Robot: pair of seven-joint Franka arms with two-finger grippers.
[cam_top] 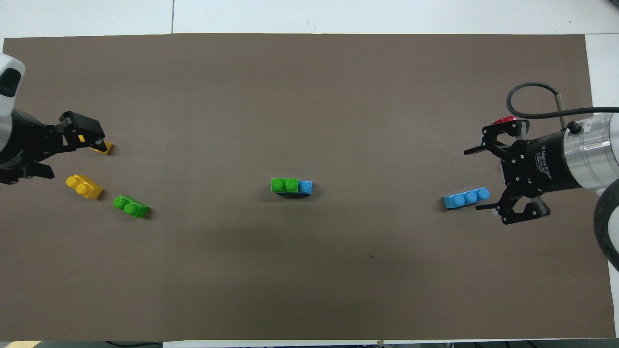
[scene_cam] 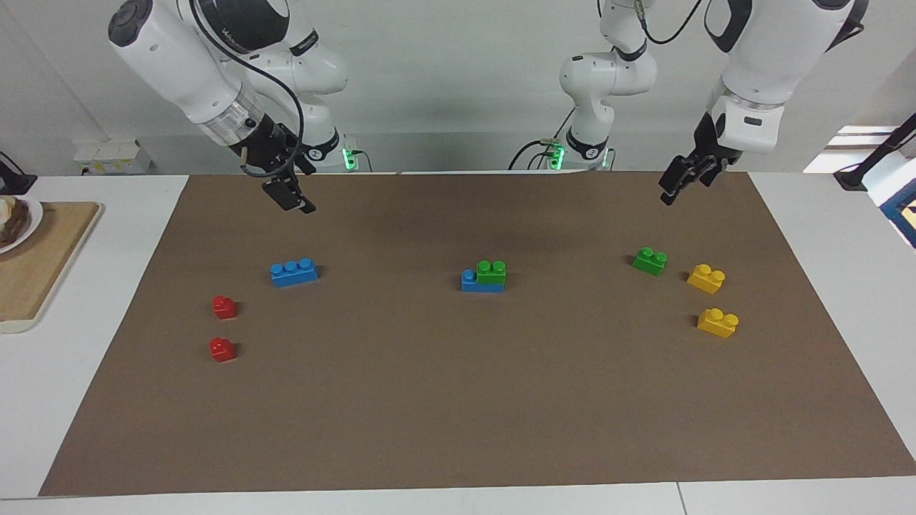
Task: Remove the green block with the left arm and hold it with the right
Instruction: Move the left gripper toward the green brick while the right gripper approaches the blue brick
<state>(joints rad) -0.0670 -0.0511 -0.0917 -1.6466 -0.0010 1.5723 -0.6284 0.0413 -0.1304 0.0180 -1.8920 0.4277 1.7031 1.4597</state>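
Note:
A green block (scene_cam: 491, 272) (cam_top: 284, 185) sits pressed onto a blue brick (scene_cam: 469, 283) (cam_top: 305, 187) in the middle of the brown mat. A second green block (scene_cam: 650, 261) (cam_top: 131, 206) lies loose toward the left arm's end. My left gripper (scene_cam: 668, 195) (cam_top: 72, 157) hangs open and empty in the air over the mat beside the yellow bricks. My right gripper (scene_cam: 299, 202) (cam_top: 474, 180), with its wire loop, is open and empty, raised over the mat by the lone blue brick (scene_cam: 294, 272) (cam_top: 466, 198). Neither gripper touches a block.
Two yellow bricks (scene_cam: 705, 278) (scene_cam: 718, 322) lie near the loose green block. In the overhead view the left gripper partly covers one of them. Two red blocks (scene_cam: 224, 307) (scene_cam: 222, 349) lie toward the right arm's end. A wooden board (scene_cam: 36, 265) lies off the mat there.

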